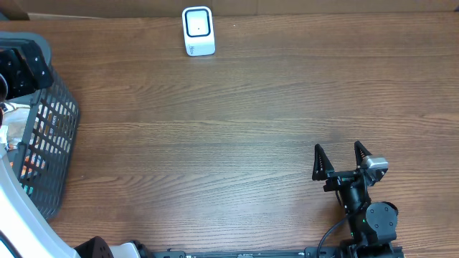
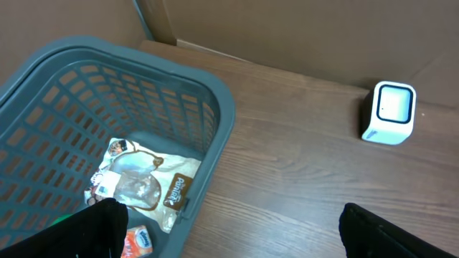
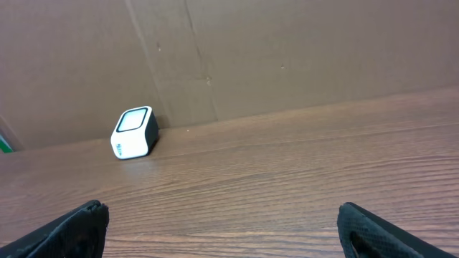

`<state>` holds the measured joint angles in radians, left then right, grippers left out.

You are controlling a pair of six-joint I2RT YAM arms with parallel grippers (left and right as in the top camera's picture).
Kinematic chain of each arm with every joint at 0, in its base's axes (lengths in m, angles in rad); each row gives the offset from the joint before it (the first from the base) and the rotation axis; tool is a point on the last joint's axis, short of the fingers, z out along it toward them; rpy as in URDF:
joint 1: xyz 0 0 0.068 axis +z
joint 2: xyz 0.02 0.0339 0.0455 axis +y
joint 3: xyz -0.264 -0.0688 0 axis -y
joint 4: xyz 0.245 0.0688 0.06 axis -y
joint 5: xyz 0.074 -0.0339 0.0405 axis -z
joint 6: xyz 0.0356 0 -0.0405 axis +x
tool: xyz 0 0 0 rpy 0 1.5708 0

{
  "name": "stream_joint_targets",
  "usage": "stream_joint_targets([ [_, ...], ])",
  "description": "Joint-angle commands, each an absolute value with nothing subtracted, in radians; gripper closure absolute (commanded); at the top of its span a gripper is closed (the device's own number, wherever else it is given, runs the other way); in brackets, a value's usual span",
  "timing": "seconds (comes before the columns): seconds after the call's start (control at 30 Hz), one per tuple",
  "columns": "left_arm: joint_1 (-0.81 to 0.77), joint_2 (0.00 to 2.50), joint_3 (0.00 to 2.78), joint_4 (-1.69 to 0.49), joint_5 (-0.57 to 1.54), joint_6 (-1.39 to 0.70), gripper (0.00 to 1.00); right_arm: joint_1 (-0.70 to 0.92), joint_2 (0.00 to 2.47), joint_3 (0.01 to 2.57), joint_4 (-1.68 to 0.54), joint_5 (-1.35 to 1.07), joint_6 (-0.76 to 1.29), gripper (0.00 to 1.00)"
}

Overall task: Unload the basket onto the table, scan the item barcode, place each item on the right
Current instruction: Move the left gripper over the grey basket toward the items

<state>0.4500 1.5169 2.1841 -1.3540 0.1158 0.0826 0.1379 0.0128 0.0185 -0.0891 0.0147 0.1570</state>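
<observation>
The packet is found flat in the basket, just below-left of the left tool, whose jaws are spread apart, empty. The right tool, likewise spread and empty, is placed well apart. The scanner is seen ahead-right of the left tool.

Beyond my right fingers open tabletop runs to the cardboard wall; only the scanner stands ahead-left. Below my left fingers the basket rim walls in packets; the tabletop lies open rightward.
</observation>
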Motion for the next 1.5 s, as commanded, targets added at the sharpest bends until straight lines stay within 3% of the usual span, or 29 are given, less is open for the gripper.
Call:
stream_joint_targets([
  [0.0, 0.453, 1.525, 2.177, -1.359, 0.132, 0.112, 0.01, 0.134, 0.003, 0.008, -0.081, 0.014, 0.157, 0.0],
  [1.47, 0.451, 1.549, 2.175, -1.388, 0.184, 0.109, 0.0, 0.134, 0.003, 0.008, -0.081, 0.014, 0.157, 0.0],
])
